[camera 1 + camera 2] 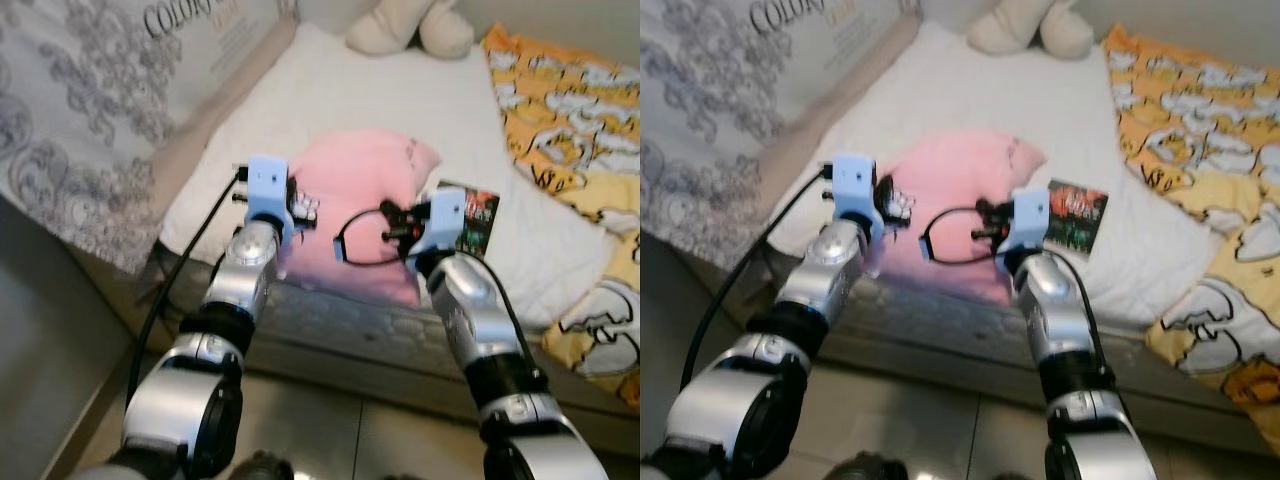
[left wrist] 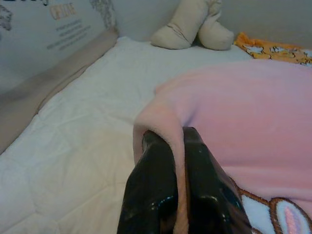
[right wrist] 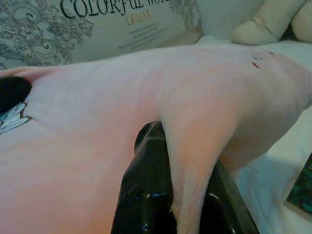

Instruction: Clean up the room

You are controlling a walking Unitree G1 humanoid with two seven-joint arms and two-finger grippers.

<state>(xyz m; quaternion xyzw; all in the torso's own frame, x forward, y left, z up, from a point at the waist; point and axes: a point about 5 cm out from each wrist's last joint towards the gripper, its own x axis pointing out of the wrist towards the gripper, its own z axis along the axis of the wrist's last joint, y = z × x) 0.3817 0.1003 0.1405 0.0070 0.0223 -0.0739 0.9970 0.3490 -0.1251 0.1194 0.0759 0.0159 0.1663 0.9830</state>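
Left eye view: both grippers [image 2: 178, 146] [image 3: 187, 146] clamped on pink pillow [image 1: 365, 215] atop white bed [image 1: 330, 90].

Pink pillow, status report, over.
Left gripper and right gripper each shut on a fold of the pink pillow. Pillow on the bed. Book alongside, right.
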